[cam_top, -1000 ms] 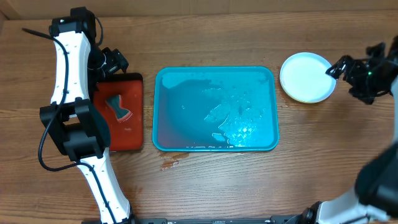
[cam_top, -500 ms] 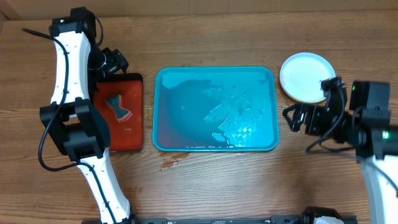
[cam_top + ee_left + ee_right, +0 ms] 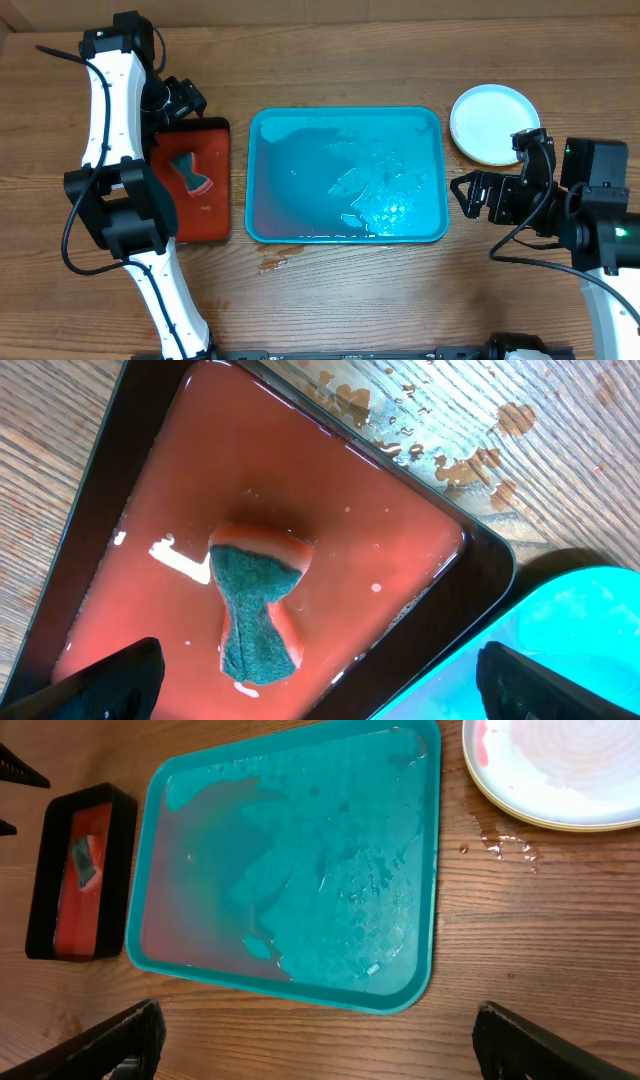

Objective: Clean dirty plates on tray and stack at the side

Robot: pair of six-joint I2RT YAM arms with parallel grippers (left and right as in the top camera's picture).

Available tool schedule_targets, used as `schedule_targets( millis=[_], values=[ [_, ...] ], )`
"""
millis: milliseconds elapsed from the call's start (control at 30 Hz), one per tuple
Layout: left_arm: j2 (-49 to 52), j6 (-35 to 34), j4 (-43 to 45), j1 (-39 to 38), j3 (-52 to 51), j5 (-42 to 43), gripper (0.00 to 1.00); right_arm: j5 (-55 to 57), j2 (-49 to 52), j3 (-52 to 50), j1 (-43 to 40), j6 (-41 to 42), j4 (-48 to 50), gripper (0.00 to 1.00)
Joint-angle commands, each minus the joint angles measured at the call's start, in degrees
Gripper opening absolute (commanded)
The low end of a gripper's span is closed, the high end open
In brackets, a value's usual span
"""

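Note:
The turquoise tray (image 3: 250, 180) lies in the middle of the table, wet, with no plate in it; it also shows in the right wrist view (image 3: 430, 870). The plates (image 3: 490, 122) sit stacked on the table right of the tray's far corner. The top one is white with a faint pink smear at its edge (image 3: 560, 770), and a pale green-yellow rim shows under it. My right gripper (image 3: 462, 195) is open and empty, just right of the tray and in front of the plates. My left gripper (image 3: 190, 103) is open and empty above the red-brown tray.
A red-brown, black-rimmed tray (image 3: 215, 200) left of the turquoise tray holds a green-and-orange sponge (image 3: 255, 610) in shallow liquid. Water drops (image 3: 275, 262) lie on the wood beside it (image 3: 450, 460), near the plates (image 3: 500, 845) and in front of the turquoise tray.
My right arm has swung from beside the plates at the far right to a spot in front of them, next to the tray. The left arm has not moved.

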Motion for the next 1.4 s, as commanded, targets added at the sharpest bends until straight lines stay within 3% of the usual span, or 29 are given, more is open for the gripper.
schedule_targets(
  millis=[0,200,367,633,1000,1167,1367],
  values=[
    [-1.0,0.4,0.1,-0.1,0.4,0.6,1.0,-0.3,-0.2,-0.2,0.4,-0.6,-0.1,1.0],
    [-1.0,0.4,0.1,-0.1,0.4,0.6,1.0,0.8,-0.2,-2.3,1.8,-0.6,0.3,1.0],
    [-1.0,0.4,0.9,-0.1,0.4,0.6,1.0,0.7,-4.3,-10.8,3.9,-0.6,11.3,1.0],
    [-1.0,0.4,1.0,-0.1,0.4,0.6,1.0,-1.9,-25.3,-33.8,5.9,-0.5,38.9,1.0],
    [-1.0,0.4,1.0,-0.1,0.4,0.6,1.0,5.2,-51.8,-54.0,6.2,2.6,56.3,1.0],
    [-1.0,0.4,1.0,-0.1,0.4,0.6,1.0,10.3,-56.7,-59.1,6.2,6.1,63.0,1.0],
    [-1.0,0.4,1.0,-0.1,0.4,0.6,1.0,15.5,-60.3,-62.0,6.3,9.3,63.9,1.0]
  ],
)
